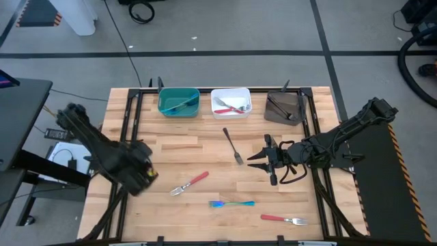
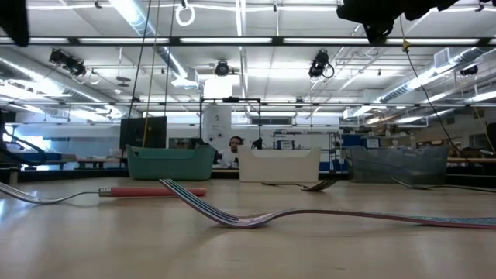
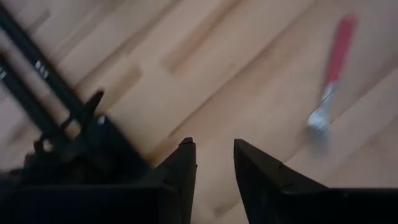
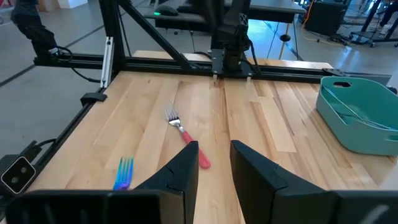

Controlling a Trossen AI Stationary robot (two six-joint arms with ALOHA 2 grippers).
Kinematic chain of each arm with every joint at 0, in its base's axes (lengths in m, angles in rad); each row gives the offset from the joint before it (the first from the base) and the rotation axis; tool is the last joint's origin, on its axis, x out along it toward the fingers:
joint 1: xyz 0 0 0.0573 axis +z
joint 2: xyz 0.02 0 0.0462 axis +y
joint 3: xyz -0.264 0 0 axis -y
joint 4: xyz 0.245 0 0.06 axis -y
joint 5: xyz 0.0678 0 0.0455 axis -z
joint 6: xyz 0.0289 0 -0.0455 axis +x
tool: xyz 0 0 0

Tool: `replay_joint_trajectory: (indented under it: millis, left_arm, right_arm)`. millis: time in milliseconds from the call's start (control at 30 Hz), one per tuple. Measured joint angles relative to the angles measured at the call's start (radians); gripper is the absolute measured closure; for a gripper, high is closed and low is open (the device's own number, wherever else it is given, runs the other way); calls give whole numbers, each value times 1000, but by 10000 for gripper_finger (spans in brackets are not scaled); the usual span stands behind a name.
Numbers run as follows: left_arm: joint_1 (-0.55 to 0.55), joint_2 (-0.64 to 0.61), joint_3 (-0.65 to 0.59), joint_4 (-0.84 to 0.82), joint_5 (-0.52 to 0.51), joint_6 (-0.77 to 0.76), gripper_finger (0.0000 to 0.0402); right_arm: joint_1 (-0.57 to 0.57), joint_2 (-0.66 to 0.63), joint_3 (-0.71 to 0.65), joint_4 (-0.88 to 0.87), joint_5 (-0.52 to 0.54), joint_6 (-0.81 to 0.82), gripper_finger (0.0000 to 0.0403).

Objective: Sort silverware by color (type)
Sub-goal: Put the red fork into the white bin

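Observation:
Loose forks lie flat on the wooden table: a dark fork (image 1: 233,146) at the centre, a red-handled fork (image 1: 189,183) left of centre, an iridescent blue-teal fork (image 1: 232,203) nearer the front, and a second red-handled fork (image 1: 283,219) at the front right. My right gripper (image 1: 256,162) hovers open just right of the dark fork, above the table; its wrist view shows the red fork (image 4: 185,134) and the blue-teal fork (image 4: 124,171) ahead. My left gripper (image 1: 145,174) is moving, open, near the table's left edge, with the red fork (image 3: 333,74) ahead of it.
Three square bins stand along the far edge: a teal bin (image 1: 179,102) with a blue-teal fork inside, a white bin (image 1: 231,102) with red forks inside, and a brown bin (image 1: 285,107) with dark forks inside. Black frame rails run along the table's sides.

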Motion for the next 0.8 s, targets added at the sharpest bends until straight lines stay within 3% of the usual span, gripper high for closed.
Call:
replay_joint_trajectory:
  millis: [200,333,400,567,667,800]
  left_arm:
    - [57,-207,-37,0,-104,-42,292]
    - [102,-311,-185,62,-105,-163,292]
    - [102,-351,-279,245,-105,-180,292]
    - [101,-392,-448,828,-113,-4,292]
    - [96,-352,-528,993,-105,-20,292]
    - [69,-278,-609,1081,-42,-122,292]
  right_arm:
    - [0,0,0,-1,0,0,301]
    - [0,0,0,-3,-6,0,301]
    - [0,0,0,-8,-9,0,301]
    - [0,0,0,-7,-13,-1,301]
    - [0,0,0,-7,-12,0,301]
    - [1,0,0,-7,-16,30,301]
